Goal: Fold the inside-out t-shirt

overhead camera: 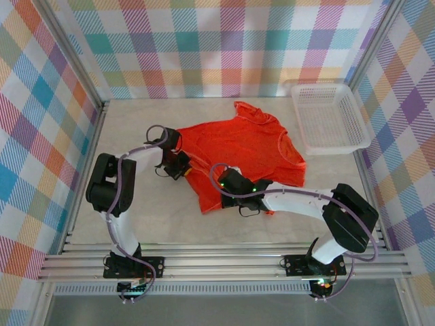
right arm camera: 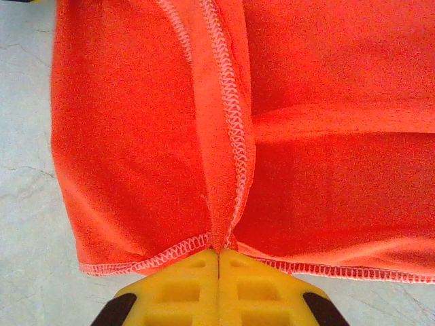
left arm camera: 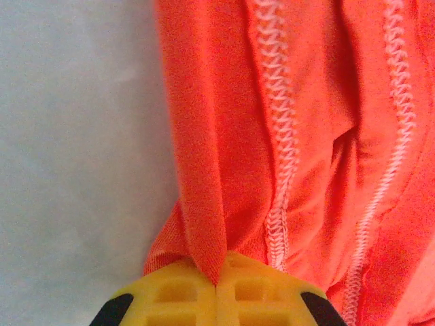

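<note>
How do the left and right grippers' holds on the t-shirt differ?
The left gripper pinches a plain raised fold of the inside-out t-shirt, stitching beside it; the right gripper pinches on a stitched seam where it meets the hem. From above, the left gripper sits at the shirt's left edge, the right gripper at its near edge. Shared: both are shut on the fabric.
</note>
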### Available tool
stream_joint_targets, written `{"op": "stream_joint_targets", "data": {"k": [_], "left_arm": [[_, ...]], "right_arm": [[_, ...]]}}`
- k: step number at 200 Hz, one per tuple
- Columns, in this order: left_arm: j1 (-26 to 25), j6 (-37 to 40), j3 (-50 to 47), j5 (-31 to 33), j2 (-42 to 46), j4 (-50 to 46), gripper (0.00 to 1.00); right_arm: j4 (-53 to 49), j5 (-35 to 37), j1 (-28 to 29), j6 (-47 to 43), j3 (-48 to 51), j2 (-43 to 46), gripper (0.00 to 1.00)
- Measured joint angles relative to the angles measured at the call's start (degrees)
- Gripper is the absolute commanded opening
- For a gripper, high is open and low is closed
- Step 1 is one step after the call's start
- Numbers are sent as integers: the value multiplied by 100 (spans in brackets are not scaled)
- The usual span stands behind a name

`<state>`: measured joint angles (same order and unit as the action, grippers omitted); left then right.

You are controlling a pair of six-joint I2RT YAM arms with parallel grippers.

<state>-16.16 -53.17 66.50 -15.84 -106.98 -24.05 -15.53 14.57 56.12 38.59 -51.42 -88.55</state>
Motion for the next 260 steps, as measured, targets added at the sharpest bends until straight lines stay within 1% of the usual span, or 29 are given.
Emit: {"op": "stream_joint_targets", "data": {"k": [15,33,48,66,72,77,83,86,93,103,121,142,174,200,219,244,252,260], "left_arm": [[-11,109,-55,216,398,-273,0],[-11,289,-280,415,1200,-487,0],[-17,378,-636,503,1943,-577,0],[-48,433,-1180,551,2468,-588,0],[-63,439,-1355,553,2549,-599,0],[-76,439,-1519,566,2579,-601,0],[-94,439,-1690,573,2583,-590,0],[-101,437,-1799,570,2581,-584,0],[-107,437,-1996,568,2577,-584,0],[-122,437,-2203,566,2568,-601,0],[-153,437,-2365,564,2529,-592,0],[-186,439,-2367,566,2520,-549,0],[-188,461,-2356,570,2520,-544,0],[-188,459,-2354,568,2540,-544,0],[-188,459,-2354,570,2586,-551,0],[-188,459,-2354,601,2680,-566,0],[-188,459,-2354,605,2704,-566,0],[-188,459,-2354,608,2723,-568,0]], "right_arm": [[-173,61,-72,138,0,0,0],[-450,103,-245,345,0,-11,0],[-592,107,-361,428,0,-72,0],[-693,35,-413,426,-28,-232,0],[-743,-20,-396,407,-74,-302,5],[-793,-61,-382,393,-142,-372,13],[-894,-114,-356,361,-269,-457,30],[-946,-142,-348,315,-350,-503,36],[-1038,-186,-317,240,-549,-599,46],[-1145,-238,-278,129,-863,-710,54],[-1331,-319,-247,-151,-1464,-802,59],[-1414,-376,-240,-568,-2197,-1025,62],[-1370,-763,-251,-1394,-3202,-1967,67],[-1414,-1025,-251,-1867,-3696,-2833,70],[-1419,-1128,-251,-2079,-3797,-3180,70],[-1434,-1213,-282,-2245,-3930,-3432,68],[-1434,-1228,-291,-2295,-4022,-3510,64],[-1432,-1226,-295,-2337,-4109,-3574,57]]}}
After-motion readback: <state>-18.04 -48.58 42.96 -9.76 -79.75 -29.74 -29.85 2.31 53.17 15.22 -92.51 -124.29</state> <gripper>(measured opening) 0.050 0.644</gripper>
